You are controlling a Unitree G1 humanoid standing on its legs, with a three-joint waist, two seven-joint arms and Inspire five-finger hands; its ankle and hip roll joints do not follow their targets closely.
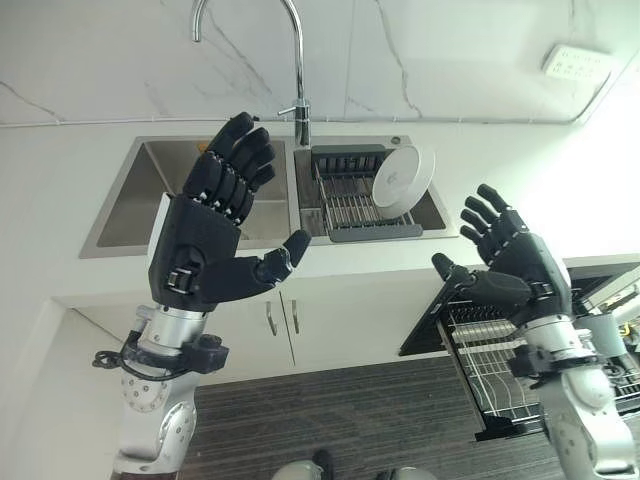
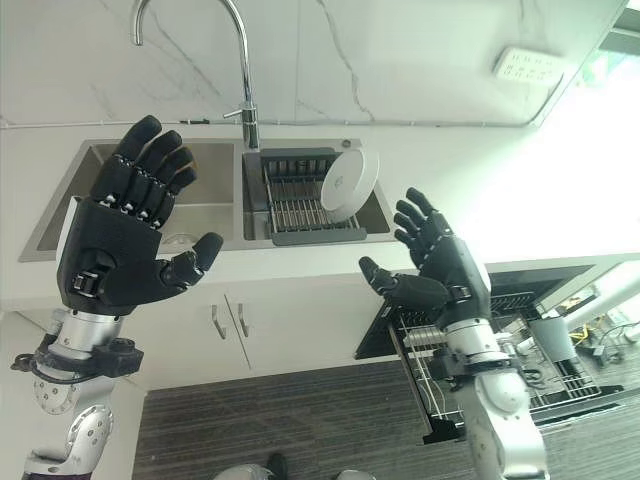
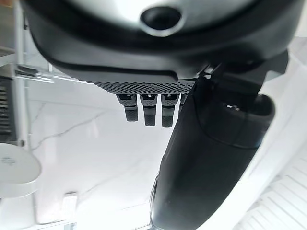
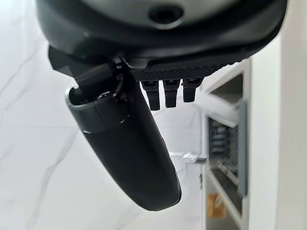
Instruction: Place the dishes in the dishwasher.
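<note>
White and round, the plate is standing on edge in the dark dish rack that is sitting in the nearer-to-the-right basin of the steel sink, well beyond both hands and between them. The left hand is hovering raised in front of the sink's other basin, holding nothing, its fingers spread loosely and thumb sticking out toward the rack. The right hand is hanging in the air lower down and to the plate's right, likewise empty, fingers relaxed and thumb pointing inward. Below and just behind the right hand, the dishwasher is standing open with its wire rack pulled out. The curved faucet is rising behind the sink, past the left hand's fingertips, against the marble wall.
</note>
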